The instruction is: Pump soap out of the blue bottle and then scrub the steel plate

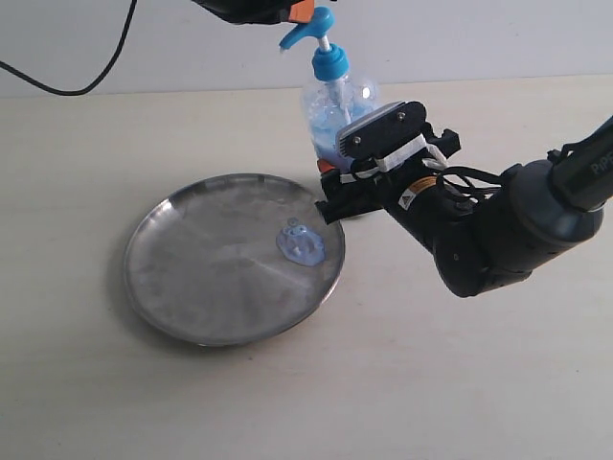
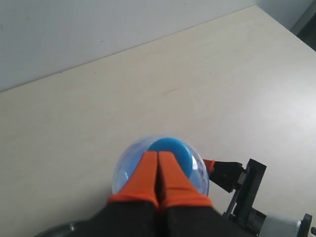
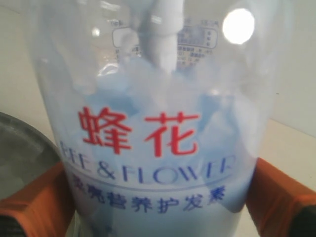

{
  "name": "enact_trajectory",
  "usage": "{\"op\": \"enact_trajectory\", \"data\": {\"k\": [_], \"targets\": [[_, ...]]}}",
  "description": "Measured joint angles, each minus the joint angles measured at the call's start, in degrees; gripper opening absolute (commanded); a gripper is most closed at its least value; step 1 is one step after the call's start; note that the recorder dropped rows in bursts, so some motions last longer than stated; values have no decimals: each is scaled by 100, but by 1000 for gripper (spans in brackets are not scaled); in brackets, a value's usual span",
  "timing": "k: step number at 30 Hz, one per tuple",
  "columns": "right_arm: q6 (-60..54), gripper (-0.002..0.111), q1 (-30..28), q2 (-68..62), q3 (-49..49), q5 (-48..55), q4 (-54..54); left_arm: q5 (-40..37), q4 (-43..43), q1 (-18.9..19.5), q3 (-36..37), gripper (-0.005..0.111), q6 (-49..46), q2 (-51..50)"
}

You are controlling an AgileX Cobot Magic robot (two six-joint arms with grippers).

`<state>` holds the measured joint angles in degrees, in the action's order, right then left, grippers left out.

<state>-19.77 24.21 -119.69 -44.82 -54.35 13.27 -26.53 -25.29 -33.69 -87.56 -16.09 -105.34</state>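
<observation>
The blue bottle [image 1: 340,101] stands upright just behind the steel plate [image 1: 192,287], its red characters filling the right wrist view [image 3: 143,131]. My right gripper [image 1: 335,182] is shut on the bottle's lower body, an orange finger [image 3: 34,202] on each side. My left gripper [image 1: 292,11] hangs directly over the blue pump head [image 1: 311,27], fingers [image 2: 158,175] pressed together, shut on nothing. From above, the bottle [image 2: 128,163] shows beneath them. A pale blue blob of soap [image 1: 300,241] lies on the plate's right part, below the nozzle.
A black cable [image 1: 91,81] loops in front of the wall, above the back left of the pale table [image 1: 479,383]. The wall rises close behind the bottle. The right arm's dark body [image 1: 498,225] stretches in from the right edge.
</observation>
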Motion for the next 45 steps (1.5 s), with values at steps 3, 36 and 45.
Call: {"op": "enact_trajectory", "data": {"k": [3,36,45], "targets": [[0,0,0,0,0,0,0,-11,-10,0,0,0,0,0],[84,0,0,0,0,10,135,60,-152,-45,-19,0,2,-180],[84,0,0,0,0,10,135,72,-152,-45,-19,0,2,-155]]}}
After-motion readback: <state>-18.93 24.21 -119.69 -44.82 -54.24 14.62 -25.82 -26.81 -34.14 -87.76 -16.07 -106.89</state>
